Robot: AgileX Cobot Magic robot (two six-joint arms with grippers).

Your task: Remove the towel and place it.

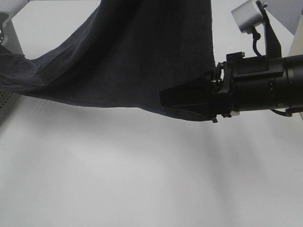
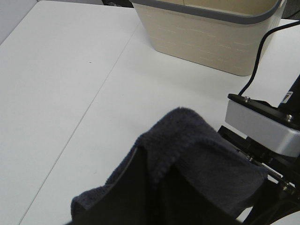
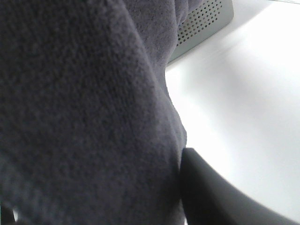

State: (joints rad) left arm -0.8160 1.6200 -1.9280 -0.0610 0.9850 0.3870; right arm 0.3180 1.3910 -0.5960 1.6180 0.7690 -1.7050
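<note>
Towel (image 1: 132, 56) top beyond frame edge

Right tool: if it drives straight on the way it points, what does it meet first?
The towel: the right tool points left into its hanging cloth and seems to be touching it. Farther along sits the basket, though depth is unclear.

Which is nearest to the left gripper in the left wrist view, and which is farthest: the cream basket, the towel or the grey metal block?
1. The towel: pinched in the jaws of the left gripper.
2. The grey metal block: just beside the towel.
3. The cream basket: far off, across the table.
</note>
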